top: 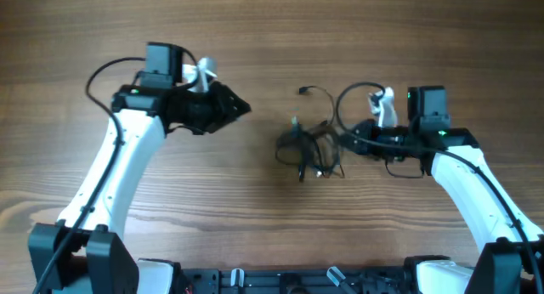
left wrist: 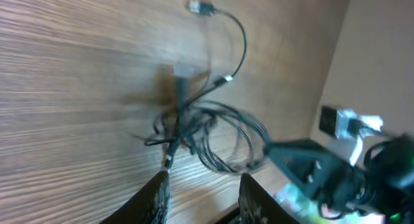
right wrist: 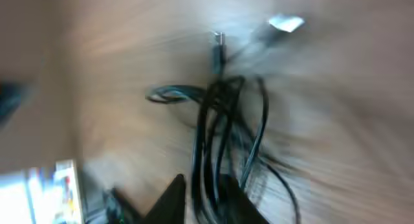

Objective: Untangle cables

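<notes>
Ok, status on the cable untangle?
Left gripper open, short of the thin black looped cables. Right gripper at the tangle, cords between its fingers, grip unclear through blur. One plug end trails free. Nothing blocking.

Each unit has white moulded link shells, seen on the left arm (top: 119, 166) and the right arm (top: 476, 183), above a black base block (top: 85, 260). Wrist housings are black, each fitted with a black rectangular module (top: 161, 60) and a white fitting (top: 204, 73). A green indicator lamp (top: 442, 132) is lit. A thick black supply cable (top: 98, 77) loops alongside. The left gripper (left wrist: 206, 179) and the right gripper (right wrist: 202, 185) have black tapered fingers.
</notes>
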